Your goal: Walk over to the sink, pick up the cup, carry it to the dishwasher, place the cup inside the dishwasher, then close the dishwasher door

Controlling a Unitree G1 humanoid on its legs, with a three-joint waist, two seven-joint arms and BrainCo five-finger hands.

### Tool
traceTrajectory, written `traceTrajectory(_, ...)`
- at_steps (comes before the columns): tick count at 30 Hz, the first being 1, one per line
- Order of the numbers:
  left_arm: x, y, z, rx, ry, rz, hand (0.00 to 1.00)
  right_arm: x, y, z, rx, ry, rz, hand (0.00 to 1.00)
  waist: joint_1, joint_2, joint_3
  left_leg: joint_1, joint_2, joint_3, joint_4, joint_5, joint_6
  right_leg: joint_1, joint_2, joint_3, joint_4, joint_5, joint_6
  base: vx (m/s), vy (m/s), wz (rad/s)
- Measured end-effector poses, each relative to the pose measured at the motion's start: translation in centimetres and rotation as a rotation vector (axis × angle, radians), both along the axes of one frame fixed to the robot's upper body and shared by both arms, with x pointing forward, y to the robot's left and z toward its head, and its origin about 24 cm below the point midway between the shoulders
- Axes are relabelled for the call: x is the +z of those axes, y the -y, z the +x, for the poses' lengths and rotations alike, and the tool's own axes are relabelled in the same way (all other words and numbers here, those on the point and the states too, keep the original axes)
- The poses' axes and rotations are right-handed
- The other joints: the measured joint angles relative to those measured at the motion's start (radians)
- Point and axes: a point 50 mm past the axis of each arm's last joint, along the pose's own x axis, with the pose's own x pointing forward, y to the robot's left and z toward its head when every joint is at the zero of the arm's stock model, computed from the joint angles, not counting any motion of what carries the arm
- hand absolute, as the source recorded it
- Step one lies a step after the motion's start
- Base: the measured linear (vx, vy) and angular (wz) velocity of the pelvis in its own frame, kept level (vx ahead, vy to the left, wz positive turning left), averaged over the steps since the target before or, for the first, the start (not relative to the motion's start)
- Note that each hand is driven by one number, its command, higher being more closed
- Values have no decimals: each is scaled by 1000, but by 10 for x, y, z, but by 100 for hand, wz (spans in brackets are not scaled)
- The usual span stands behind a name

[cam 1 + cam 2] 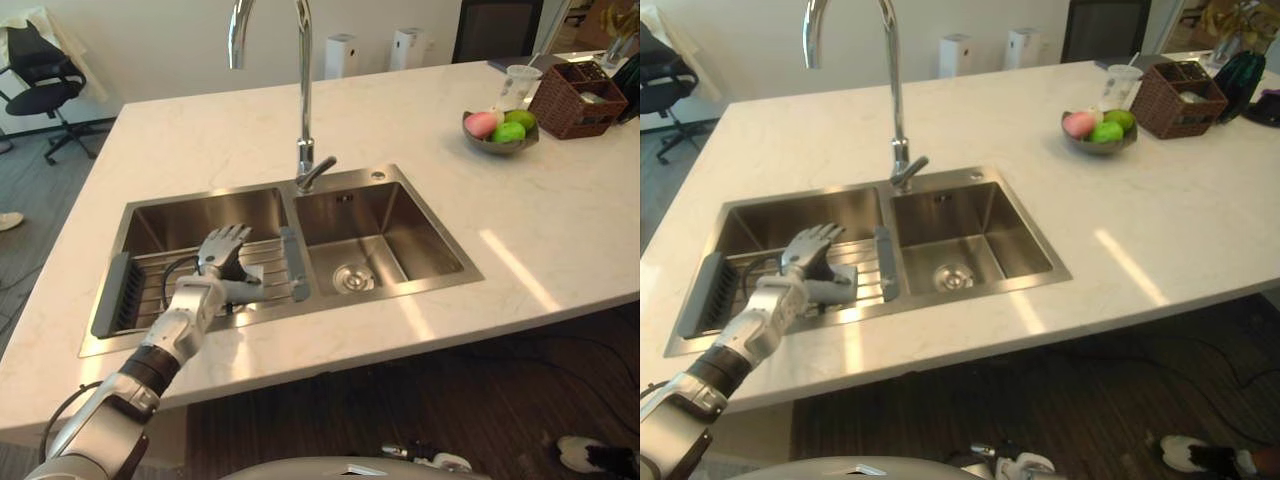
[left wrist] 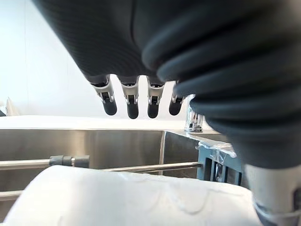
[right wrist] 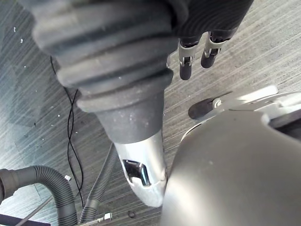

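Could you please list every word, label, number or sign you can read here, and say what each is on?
None is readable.
A small dark mark on the back wall of the sink, in its right basin: too small to read.

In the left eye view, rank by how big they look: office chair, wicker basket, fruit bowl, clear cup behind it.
1. office chair, though cut off at the view's edge
2. wicker basket
3. fruit bowl
4. clear cup, partly hidden by the fruit
The chair stands farthest off, so it looks smaller than it is.

Head pair overlooking sink (image 1: 400, 292), wrists close-up
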Motion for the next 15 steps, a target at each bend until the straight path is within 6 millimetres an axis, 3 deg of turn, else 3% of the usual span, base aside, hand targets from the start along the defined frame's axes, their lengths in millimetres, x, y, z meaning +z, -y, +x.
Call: traceTrajectory(15, 0, -5, -1, -65, -59, 109, 0, 0, 0, -2, -2, -1, 1, 0, 6, 0, 0, 0, 0, -2, 0, -1, -1, 1, 0, -2, 0, 0, 0, 0, 0, 0)
